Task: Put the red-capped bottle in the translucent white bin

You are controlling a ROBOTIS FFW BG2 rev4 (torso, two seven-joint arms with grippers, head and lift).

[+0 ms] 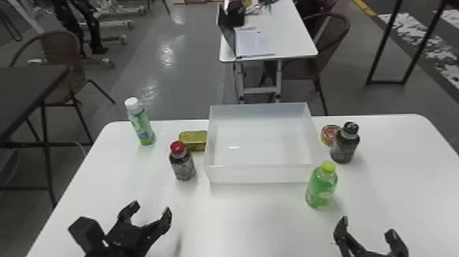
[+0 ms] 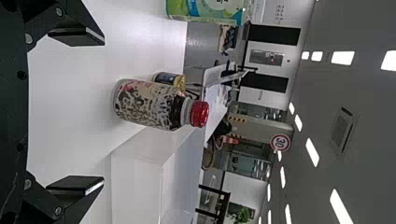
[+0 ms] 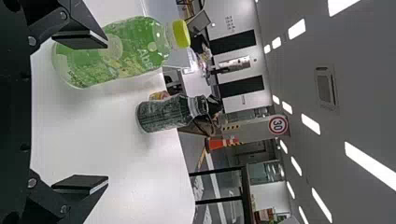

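In the head view my left gripper [image 1: 150,213] stands open at the front left of the table, nearer the front than the red-capped bottle [image 1: 183,166]. That bottle is upright, just left of the translucent white bin [image 1: 259,175]. In the left wrist view the open left gripper [image 2: 77,112] has nothing between its fingers, and the red-capped bottle [image 2: 149,103] stands beyond them, beside the bin [image 2: 135,186]. My right gripper [image 1: 367,227] is open at the front right; in the right wrist view, the right gripper [image 3: 81,112] holds nothing.
A green bottle with a yellow-green cap [image 1: 321,188] stands by the bin's front right corner. A dark bottle [image 1: 345,147] and a round can [image 1: 329,134] are farther right. A yellow tin [image 1: 193,139] sits behind the red-capped bottle, and a white-capped bottle [image 1: 140,124] stands back left.
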